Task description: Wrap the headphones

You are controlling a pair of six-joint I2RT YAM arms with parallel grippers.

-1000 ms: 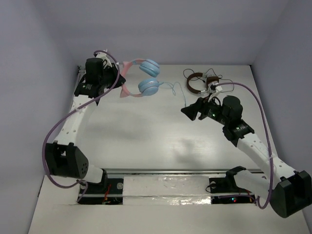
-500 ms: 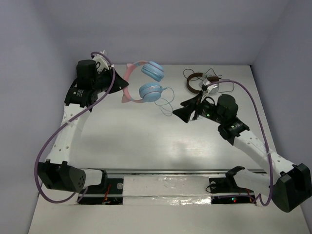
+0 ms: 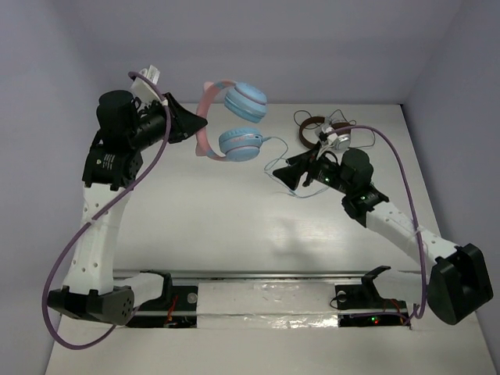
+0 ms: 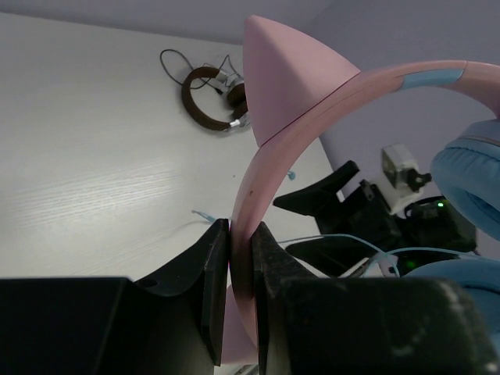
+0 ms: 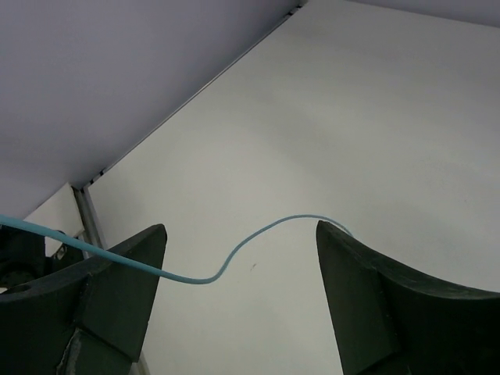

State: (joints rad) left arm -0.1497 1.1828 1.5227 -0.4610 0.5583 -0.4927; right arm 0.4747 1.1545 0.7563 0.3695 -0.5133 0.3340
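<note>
The left gripper [image 4: 241,234], jaws pressed together on the pink headband [image 4: 312,101], holds the cat-ear headphones [image 3: 245,102] clear of the white table [image 3: 219,234]; the band stands on edge between the black fingers [image 4: 215,273], one pink ear [image 4: 285,74] pointing up just above the pinch, and the two light blue ear cups [image 3: 241,144] hang beyond the fingertips, one above the other. From the lower cup the thin pale-blue cable [image 3: 273,166] droops away from the left gripper and loops down toward the right gripper [image 5: 242,234], which sits well above the table with its jaws spread wide; the cable crosses the gap between the two fingers in a loose curve, pinched by neither, and whether it brushes either finger cannot be told from the wrist view. Just behind the right gripper, near the back wall [image 3: 312,47], a smaller pair of brown-and-silver headphones [image 3: 315,133] lies flat on the table, its dark cord [image 3: 344,117] tangled around it, close beside the right arm's wrist [image 3: 355,168] but apart from the blue cable; nothing stands between the two grippers except the slack cable itself.
</note>
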